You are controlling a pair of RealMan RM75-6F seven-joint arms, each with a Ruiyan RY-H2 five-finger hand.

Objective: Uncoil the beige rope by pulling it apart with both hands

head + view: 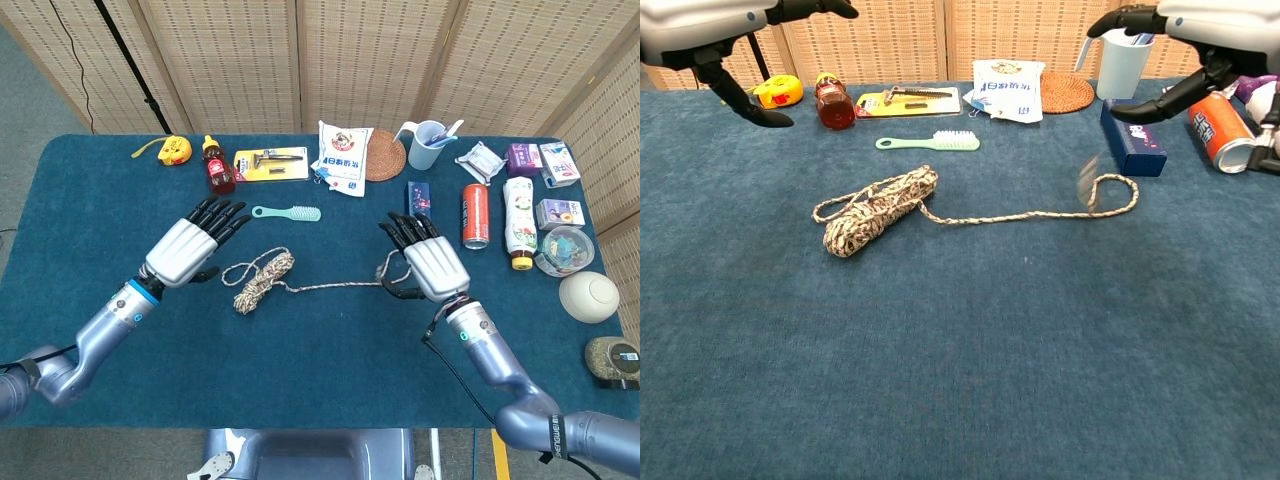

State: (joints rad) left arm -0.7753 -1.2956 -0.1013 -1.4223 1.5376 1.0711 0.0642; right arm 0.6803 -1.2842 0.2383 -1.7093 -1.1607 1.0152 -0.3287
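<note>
Rope coil (264,281) just right of left hand (187,248), loose strand running right to a loop beneath right hand (427,264), brush (287,212) beyond left hand's fingertips, box (419,200) just beyond right hand, can (475,215) to its right.

Rope (262,280) rough twine; tablecloth (320,380) matt felt

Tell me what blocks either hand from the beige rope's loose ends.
Nothing visible does. The left hand hovers open beside the beige braided rope coil; the right hand hovers open above the rope's looped end.
</note>
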